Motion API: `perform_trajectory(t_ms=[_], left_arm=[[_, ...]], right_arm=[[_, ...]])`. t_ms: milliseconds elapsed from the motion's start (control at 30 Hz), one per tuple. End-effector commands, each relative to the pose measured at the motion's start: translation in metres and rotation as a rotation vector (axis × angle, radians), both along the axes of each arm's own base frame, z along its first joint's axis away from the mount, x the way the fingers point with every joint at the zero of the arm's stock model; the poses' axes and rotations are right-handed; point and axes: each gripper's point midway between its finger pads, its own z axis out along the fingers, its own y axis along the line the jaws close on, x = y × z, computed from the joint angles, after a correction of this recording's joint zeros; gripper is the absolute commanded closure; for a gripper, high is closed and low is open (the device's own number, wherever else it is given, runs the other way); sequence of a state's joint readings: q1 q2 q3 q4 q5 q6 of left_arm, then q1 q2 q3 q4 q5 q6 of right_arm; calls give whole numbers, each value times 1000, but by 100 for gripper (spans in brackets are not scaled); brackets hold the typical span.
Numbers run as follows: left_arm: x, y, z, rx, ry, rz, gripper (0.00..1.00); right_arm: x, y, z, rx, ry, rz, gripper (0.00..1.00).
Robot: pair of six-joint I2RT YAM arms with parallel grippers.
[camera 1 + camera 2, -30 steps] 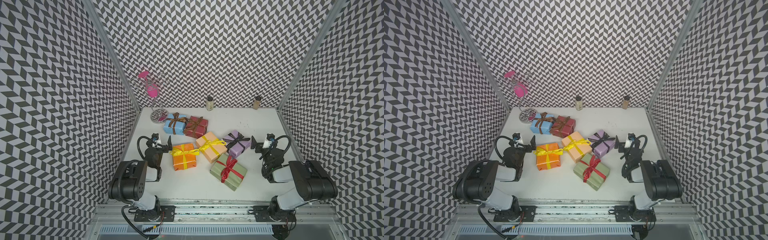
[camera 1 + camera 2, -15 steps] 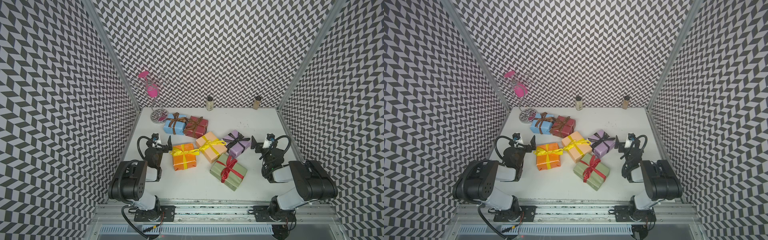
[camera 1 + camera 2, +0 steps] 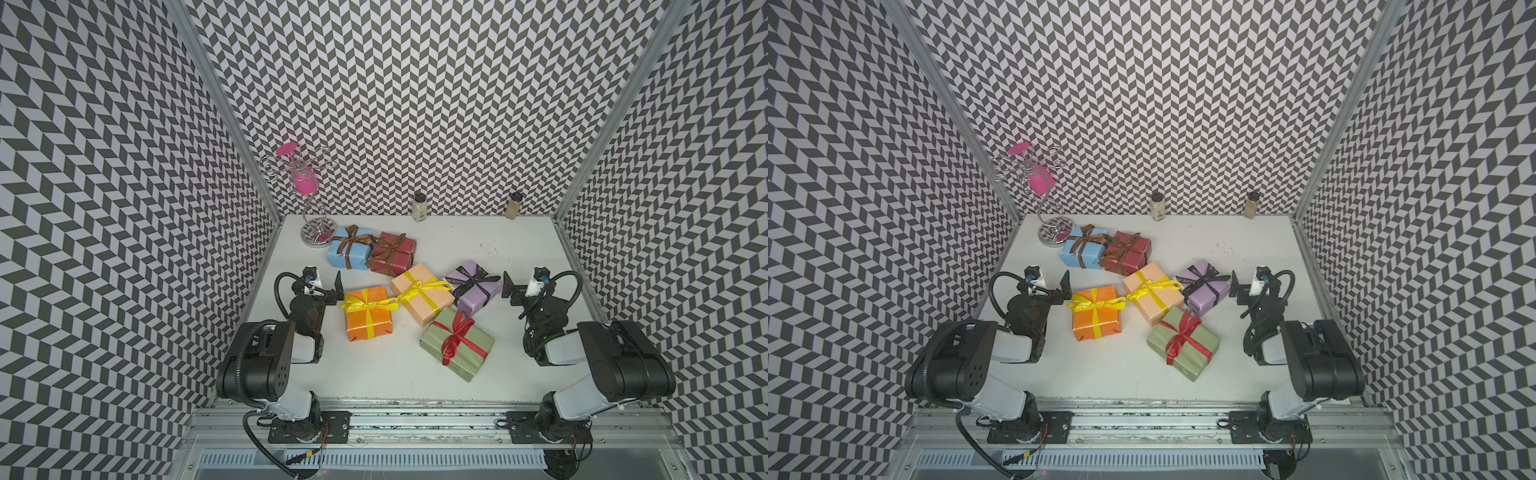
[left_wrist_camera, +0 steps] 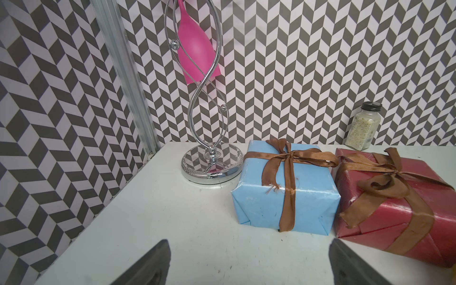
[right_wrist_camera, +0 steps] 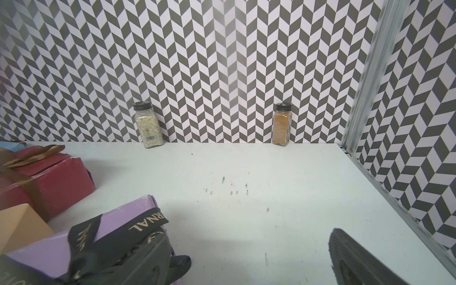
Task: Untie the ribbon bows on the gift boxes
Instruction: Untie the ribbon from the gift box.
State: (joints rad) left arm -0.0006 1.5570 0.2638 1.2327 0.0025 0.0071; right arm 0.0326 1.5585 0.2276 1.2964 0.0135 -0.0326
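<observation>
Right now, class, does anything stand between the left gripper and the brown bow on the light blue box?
Nothing visible does. The open left gripper faces the brown bow on the light blue box across bare table; the chrome stand sits beside the box.

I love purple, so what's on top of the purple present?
A black ribbon with pale lettering crosses the top of the lilac box and is tied in a bow. The box is wrapped shut, so its inside cannot be seen.

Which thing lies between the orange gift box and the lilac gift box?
The peach box, tied with a yellow ribbon, lies between the orange box and the lilac box; both top views show it.
</observation>
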Motion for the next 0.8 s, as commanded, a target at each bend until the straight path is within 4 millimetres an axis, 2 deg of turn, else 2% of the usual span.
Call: perform_trajectory(t_ms=[0, 100, 200, 233, 367, 467, 567, 633, 767], left_arm=[[-1, 2, 4, 0, -19, 27, 0], [-3, 15, 11, -26, -37, 106, 0], [-1, 17, 20, -23, 0, 140, 0], [-3, 14, 27, -10, -10, 151, 0], [-7, -4, 47, 38, -15, 168, 0], [-4, -25, 65, 21, 6, 131, 0], [-3, -59, 83, -1, 42, 13, 0], [-9, -84, 94, 8, 45, -49, 0], [-15, -103, 104, -60, 105, -97, 0]], right_arm=[[-9, -1, 11, 9, -62, -19, 1], [-14, -5, 18, 17, -89, -50, 1], [-10, -6, 28, 11, -71, -65, 1], [-10, -5, 27, 4, -53, -66, 0], [-8, 6, 57, -24, -99, -72, 0], [1, 30, 72, -13, -52, 6, 3], [8, 68, 85, 16, 32, 160, 7], [5, 97, 96, 29, 63, 277, 9], [-11, 150, 106, 57, 121, 507, 13]])
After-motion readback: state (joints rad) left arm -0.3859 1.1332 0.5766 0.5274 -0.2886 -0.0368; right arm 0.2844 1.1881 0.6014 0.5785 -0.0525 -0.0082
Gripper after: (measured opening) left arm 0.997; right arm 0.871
